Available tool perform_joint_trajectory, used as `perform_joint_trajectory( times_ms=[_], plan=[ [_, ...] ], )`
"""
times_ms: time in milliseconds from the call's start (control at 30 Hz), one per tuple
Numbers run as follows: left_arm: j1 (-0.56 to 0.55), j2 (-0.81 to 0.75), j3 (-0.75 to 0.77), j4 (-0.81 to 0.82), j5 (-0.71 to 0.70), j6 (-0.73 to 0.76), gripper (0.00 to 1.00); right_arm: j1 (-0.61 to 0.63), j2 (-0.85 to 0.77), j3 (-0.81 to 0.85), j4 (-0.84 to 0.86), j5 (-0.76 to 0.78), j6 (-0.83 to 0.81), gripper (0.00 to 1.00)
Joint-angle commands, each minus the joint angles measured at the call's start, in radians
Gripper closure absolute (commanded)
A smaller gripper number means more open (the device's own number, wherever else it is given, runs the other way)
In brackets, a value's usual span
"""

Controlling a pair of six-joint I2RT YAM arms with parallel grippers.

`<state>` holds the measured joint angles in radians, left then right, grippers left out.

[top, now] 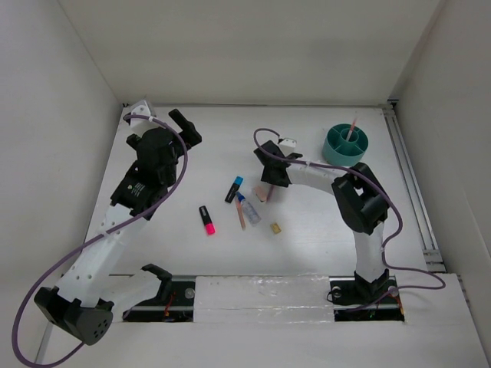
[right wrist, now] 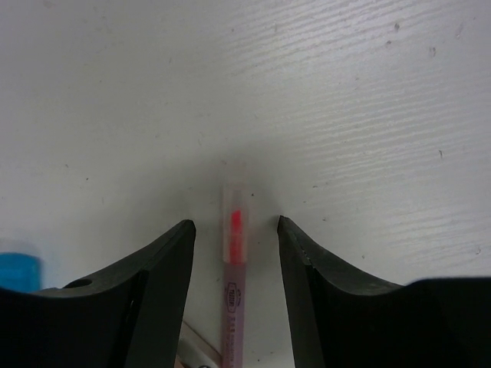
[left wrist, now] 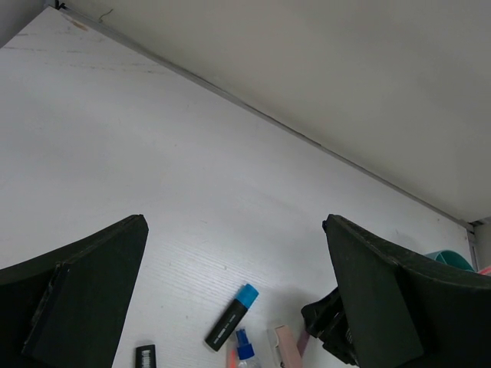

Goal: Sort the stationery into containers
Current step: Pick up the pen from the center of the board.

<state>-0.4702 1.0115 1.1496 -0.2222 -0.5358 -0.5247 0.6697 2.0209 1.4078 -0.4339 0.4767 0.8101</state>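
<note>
Lengthwise between the half-open right jaws lies a pink pen (right wrist: 233,257), untouched, tip pointing away; left jaws gape empty.

— The arms' colours?
— White links and black joints on the left arm (top: 100,245) and right arm (top: 368,257), each trailing a purple cable (top: 46,277).
— And the left gripper (left wrist: 234,222) and right gripper (right wrist: 235,224)?
— Broad, matte black.

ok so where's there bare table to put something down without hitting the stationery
Bare: the far strip between the left pincer and the teal organiser; also the near patch between the tan block and the right arm's base. Crowded: mid-table, the blue-capped marker and bottle by the right pincer.
</note>
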Motion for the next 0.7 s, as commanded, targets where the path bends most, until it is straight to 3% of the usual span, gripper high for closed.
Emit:
perform_joint_trajectory(
  times_ms=[0,133,233,267,400,567,667],
  plan=[
    [-0.001,-0.025,0.044,0.020,-0.018,0.006,0.00,0.010,0.013,0.023,0.009,-0.001,0.017,0.46],
    [-0.001,-0.025,0.044,0.020,-0.018,0.006,0.00,0.010,0.035,0.023,0.009,-0.001,0.017,0.53],
    [-0.001,-0.025,0.044,0.020,-0.018,0.006,0.00,0.001,0.044,0.013,0.009,-0.012,0.017,0.71],
    [-0.001,-0.025,0.044,0.020,-0.027,0.006,0.00,0.001,0.044,0.004,0.020,-0.012,0.017,0.83],
    [-0.001,-0.025,0.044,0.011,-0.027,0.006,0.00,-0.021,0.035,-0.038,0.053,-0.024,0.008,1.00],
    [-0.001,-0.025,0.044,0.011,-0.027,0.006,0.00,-0.058,-0.011,-0.041,0.089,-0.056,-0.057,1.00],
    [-0.001,-0.025,0.035,0.011,-0.027,0.006,0.00,-0.108,-0.077,-0.007,0.158,-0.082,-0.174,1.00]
  ],
)
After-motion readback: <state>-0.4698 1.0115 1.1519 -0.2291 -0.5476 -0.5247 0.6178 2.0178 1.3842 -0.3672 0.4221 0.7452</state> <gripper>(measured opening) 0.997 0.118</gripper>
